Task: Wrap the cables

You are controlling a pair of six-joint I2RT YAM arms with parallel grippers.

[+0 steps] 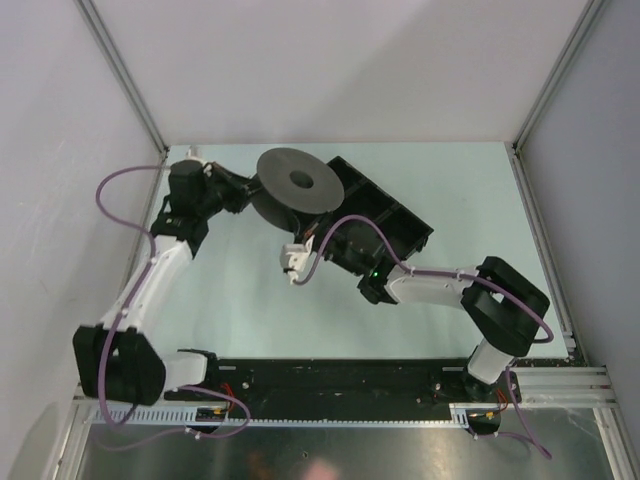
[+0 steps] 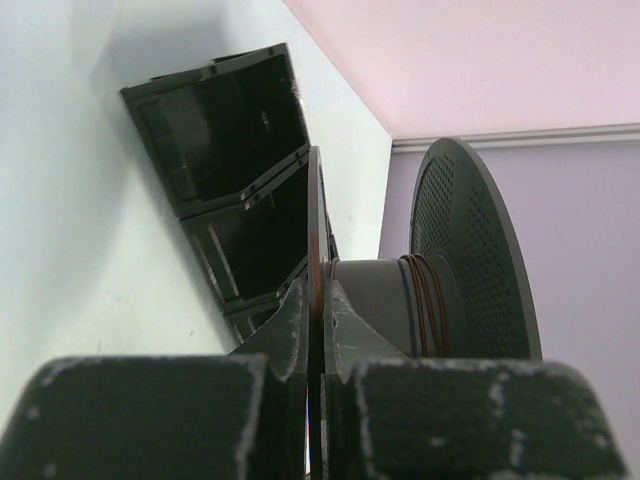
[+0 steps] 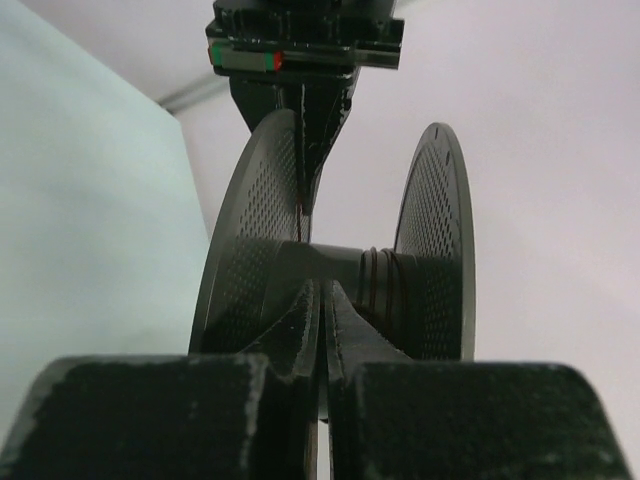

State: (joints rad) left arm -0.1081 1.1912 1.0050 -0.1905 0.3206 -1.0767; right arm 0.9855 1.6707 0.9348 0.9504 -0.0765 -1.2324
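We saw left gripper (image 2: 320,295) clamped tight on one flange of the dark grey perforated spool (image 2: 470,250), and right gripper closed between the two flanges. Thin reddish-brown cable (image 2: 425,300) sat wound in a few turns round the hub, beside the other flange.

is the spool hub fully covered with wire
No, only a few turns of wire sit beside one flange; the rest of the hub is bare.
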